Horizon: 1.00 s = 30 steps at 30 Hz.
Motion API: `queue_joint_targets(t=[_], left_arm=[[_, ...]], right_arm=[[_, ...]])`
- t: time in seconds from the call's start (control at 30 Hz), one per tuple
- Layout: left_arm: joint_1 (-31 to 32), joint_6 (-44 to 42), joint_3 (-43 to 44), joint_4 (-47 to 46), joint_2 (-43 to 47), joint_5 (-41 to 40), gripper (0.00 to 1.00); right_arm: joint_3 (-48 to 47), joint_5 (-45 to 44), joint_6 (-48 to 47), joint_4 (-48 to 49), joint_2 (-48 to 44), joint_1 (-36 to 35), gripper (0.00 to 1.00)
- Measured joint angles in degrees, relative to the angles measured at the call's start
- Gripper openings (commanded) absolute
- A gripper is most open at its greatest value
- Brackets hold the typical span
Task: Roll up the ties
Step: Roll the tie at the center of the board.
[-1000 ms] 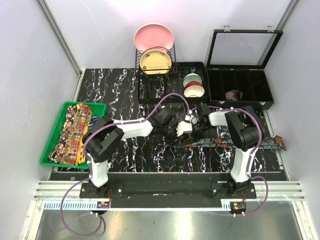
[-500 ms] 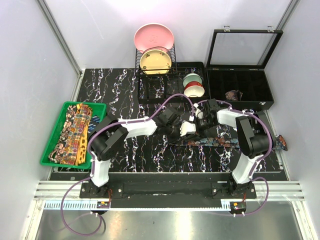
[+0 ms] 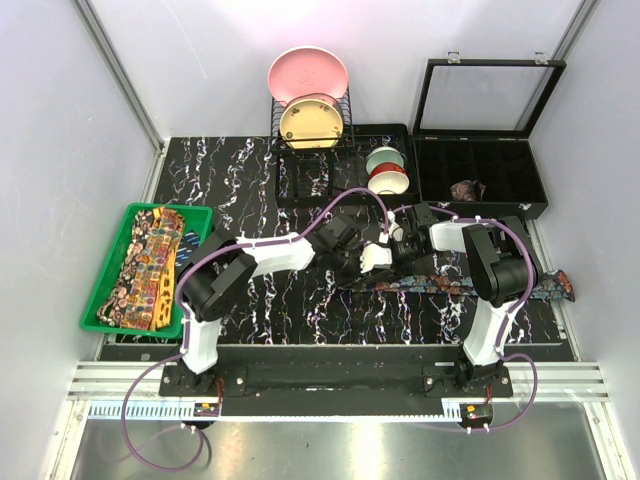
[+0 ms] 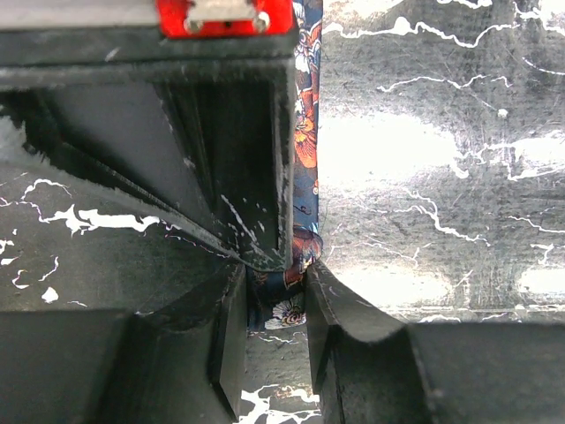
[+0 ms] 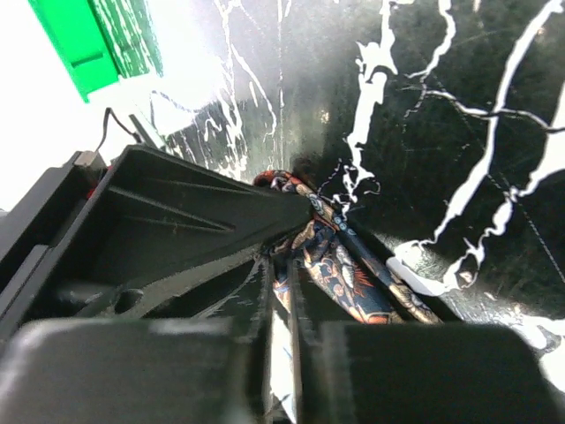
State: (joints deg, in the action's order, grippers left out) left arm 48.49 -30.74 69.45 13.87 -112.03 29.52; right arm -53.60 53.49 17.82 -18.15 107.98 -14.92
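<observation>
The dark blue patterned fabric necktie [image 3: 460, 287] lies stretched along the near right of the black white-veined marble tabletop [image 3: 250, 180]; its left end bunches at mid-table between both grippers; my left gripper [image 4: 275, 305] has its fingers clamped on that end; my right gripper [image 5: 281, 283] has its fingers nearly together at the fold, whether pinching cloth I cannot tell. I judge the roll barely started; next calls for turning the end over itself, kept tight.
</observation>
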Motion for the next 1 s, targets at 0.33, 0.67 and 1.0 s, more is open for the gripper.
queue_joint_targets(t=[0.33, 0.67, 1.0], left_arm=[[-0.1, 0.5, -1.9, 0.5, 2.0, 0.0, 0.67], [-2.6, 3.9, -6.3, 0.6, 7.6, 0.3, 0.72], [-3.6, 4.3, -7.3, -4.1, 7.6, 3.2, 0.77]], right_arm=[[0.1, -2.2, -1.0, -1.3, 0.0, 0.0, 0.00], [-1.5, -5.4, -2.2, -5.8, 0.0, 0.0, 0.00], [-4.1, -8.7, -2.5, -11.1, 0.5, 0.0, 0.00]])
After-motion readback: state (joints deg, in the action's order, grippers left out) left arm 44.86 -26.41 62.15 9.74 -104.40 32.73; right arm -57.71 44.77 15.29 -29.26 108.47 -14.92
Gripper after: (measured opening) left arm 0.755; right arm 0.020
